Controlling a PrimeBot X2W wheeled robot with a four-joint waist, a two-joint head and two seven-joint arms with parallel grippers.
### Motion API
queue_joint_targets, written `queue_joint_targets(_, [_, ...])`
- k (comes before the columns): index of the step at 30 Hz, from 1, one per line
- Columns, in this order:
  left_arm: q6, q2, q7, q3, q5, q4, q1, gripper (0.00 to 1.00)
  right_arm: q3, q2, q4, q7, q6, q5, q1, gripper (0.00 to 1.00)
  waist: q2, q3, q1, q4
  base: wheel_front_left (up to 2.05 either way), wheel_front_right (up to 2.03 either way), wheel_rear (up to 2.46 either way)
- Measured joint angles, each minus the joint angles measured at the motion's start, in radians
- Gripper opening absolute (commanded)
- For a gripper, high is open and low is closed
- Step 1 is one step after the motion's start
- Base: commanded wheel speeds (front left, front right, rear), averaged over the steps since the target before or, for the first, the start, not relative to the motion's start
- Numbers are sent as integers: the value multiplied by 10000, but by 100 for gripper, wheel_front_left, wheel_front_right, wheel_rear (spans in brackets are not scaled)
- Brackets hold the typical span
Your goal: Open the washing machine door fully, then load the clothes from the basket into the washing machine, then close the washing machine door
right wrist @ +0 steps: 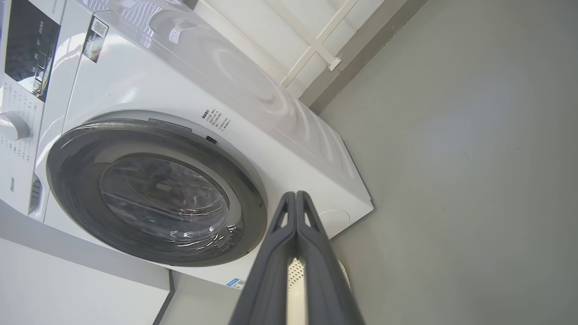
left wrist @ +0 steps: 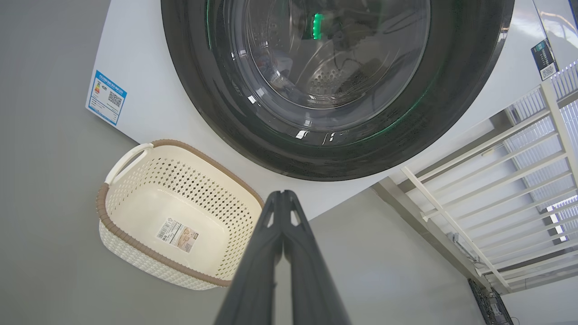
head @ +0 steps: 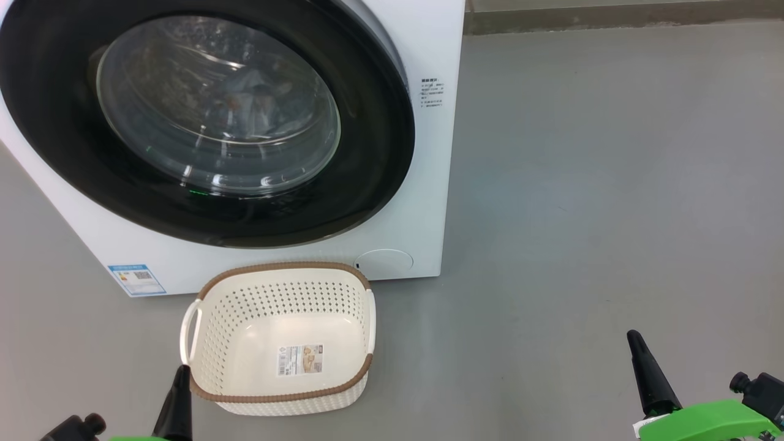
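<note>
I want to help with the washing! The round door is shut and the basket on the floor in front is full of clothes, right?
Not full. The washing machine door is shut and the basket is on the floor in front, but the head view shows it empty, just a label sticker inside.

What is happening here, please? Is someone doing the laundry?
A two-armed robot faces a washing machine. The door is shut and the basket before it is empty. The left gripper and the right gripper are both shut and hold nothing.
</note>
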Motion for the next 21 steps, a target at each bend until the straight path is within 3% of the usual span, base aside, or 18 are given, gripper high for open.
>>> queue_joint_targets(21, [-265, -144, 491, 525, -2395, 230, -239, 0, -174, 2, 353, 389, 0, 2336, -215, 0, 0, -30, 0, -106, 0, 0, 0])
